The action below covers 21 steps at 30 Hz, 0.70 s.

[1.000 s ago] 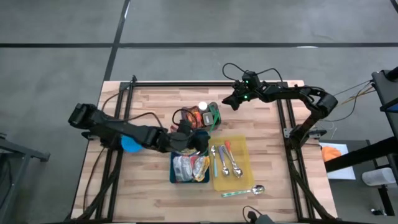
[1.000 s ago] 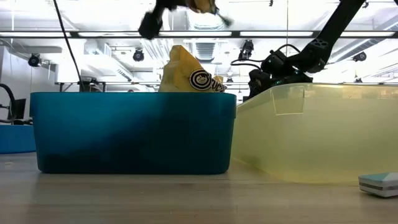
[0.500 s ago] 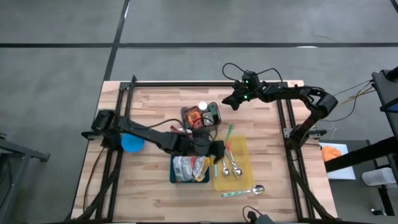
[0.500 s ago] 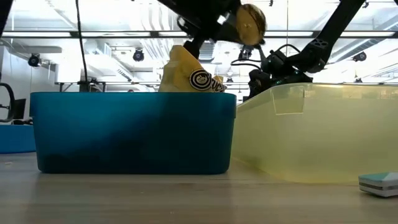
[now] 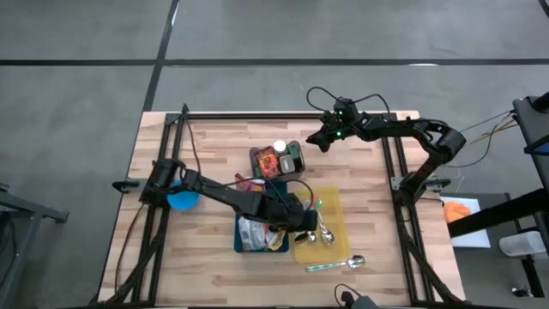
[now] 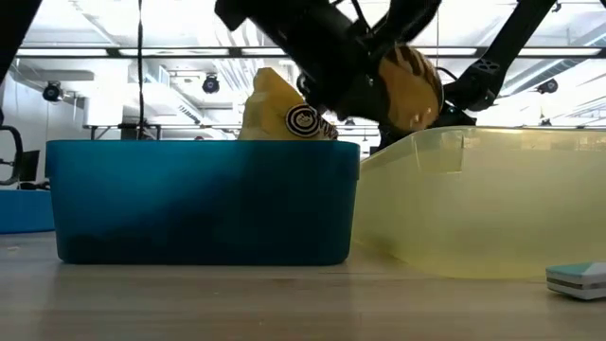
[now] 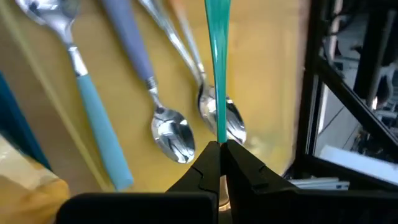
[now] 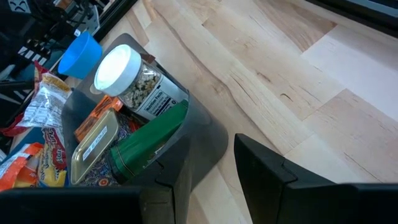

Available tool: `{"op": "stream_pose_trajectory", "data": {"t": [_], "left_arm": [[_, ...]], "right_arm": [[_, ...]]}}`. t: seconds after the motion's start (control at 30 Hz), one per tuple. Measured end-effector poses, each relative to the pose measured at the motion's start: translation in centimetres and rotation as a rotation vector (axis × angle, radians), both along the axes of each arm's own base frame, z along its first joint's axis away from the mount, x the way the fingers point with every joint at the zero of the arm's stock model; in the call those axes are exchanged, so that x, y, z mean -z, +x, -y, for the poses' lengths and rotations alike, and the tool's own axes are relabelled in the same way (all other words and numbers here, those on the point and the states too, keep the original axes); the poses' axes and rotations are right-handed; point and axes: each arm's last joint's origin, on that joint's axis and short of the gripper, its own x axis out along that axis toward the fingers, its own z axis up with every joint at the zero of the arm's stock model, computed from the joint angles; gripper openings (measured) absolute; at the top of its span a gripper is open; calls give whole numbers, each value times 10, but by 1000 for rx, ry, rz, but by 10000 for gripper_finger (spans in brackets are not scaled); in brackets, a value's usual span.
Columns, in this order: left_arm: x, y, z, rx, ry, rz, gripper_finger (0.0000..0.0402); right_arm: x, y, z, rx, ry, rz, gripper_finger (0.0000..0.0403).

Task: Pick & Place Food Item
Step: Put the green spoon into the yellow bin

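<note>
While the left claw (image 7: 221, 152) is hovering over the yellow tray (image 5: 333, 202), clenched on a teal utensil (image 7: 217, 62), the step in hand looks like placing; lowering and releasing should follow. Right claw (image 5: 324, 137) is waiting far from the tray, part-open and empty.

A blue bin (image 6: 204, 201) stands on the wooden surface (image 6: 284, 303) with a yellow snack packet (image 6: 279, 109) sticking up above its rim, and touching its right side sits a translucent yellow tray (image 6: 492, 204). A dark robot arm (image 6: 312, 57) slants down across the top of the scene, and a round brownish-gold thing (image 6: 409, 87) shows at its lower end, above the tray's near corner. At the right edge a small pale grey-and-teal object (image 6: 579, 280) lies on the surface
</note>
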Motion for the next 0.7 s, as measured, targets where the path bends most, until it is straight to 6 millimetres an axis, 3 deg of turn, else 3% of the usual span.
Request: {"op": "stream_pose_trajectory", "data": {"t": [0.17,0.5,0.7], "left_arm": [[11,-1,0,-28,-38,-35,7],[13,-4,-2,-22,-17,-65,11],[13,-4,-3,-25,-13,-64,61]], "right_arm": [[0,0,0,0,1,-1,116],[0,0,0,0,1,-1,116],[0,0,0,0,0,0,116]]}}
